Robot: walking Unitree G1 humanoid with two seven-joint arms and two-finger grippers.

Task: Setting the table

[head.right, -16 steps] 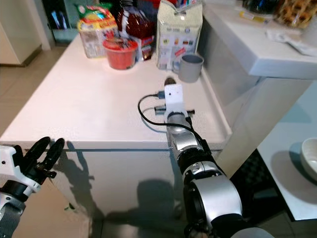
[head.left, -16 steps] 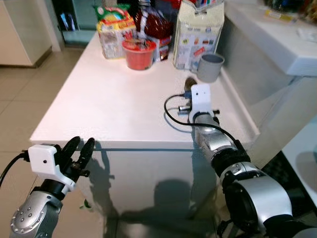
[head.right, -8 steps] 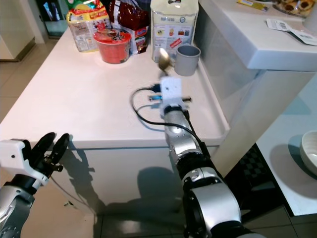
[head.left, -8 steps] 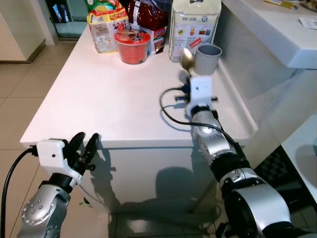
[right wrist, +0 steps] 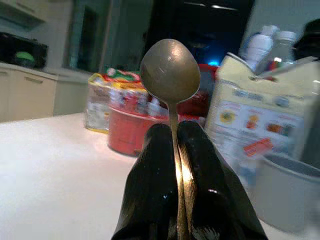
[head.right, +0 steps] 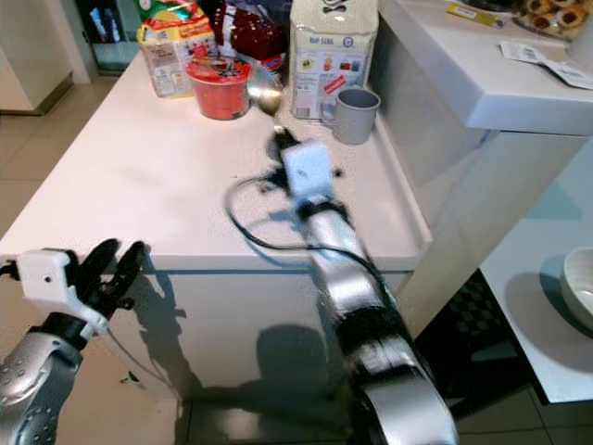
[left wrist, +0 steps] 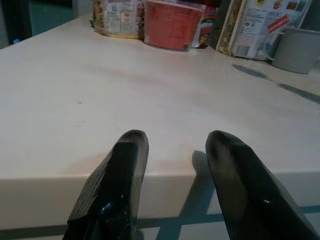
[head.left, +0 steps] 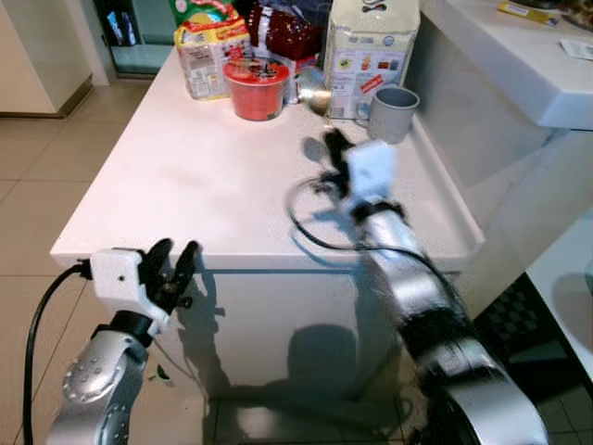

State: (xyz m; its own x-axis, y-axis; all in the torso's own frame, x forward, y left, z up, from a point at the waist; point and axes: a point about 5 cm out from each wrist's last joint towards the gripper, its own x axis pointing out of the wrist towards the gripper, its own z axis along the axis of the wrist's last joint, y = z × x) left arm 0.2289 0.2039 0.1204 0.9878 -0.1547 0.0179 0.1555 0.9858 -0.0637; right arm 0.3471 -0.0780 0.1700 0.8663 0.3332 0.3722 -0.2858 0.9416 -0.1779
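I am holding a spoon (right wrist: 170,75) pinched by its handle in my right pincer (right wrist: 175,145), bowl end up, above the middle of the white table (head.left: 185,185). In the head views that arm is blurred. My left pincer (left wrist: 175,165) is hanging just off the near edge of the table at about 7 o'clock, fingers (left wrist: 122,172) spread wide and carrying nothing.

At 12 o'clock, at the far end of the table, are standing a red cup (head.left: 257,89), a grey mug (head.left: 393,114) and a tall white carton (head.left: 371,56), with snack bags behind them.

I judge that I am in the carrying step: the spoon is gripped but not yet laid down. The next move calls for choosing a bare spot on the near half of the table, lowering the spoon until it lies flat, then parting the fingers without flicking it away.
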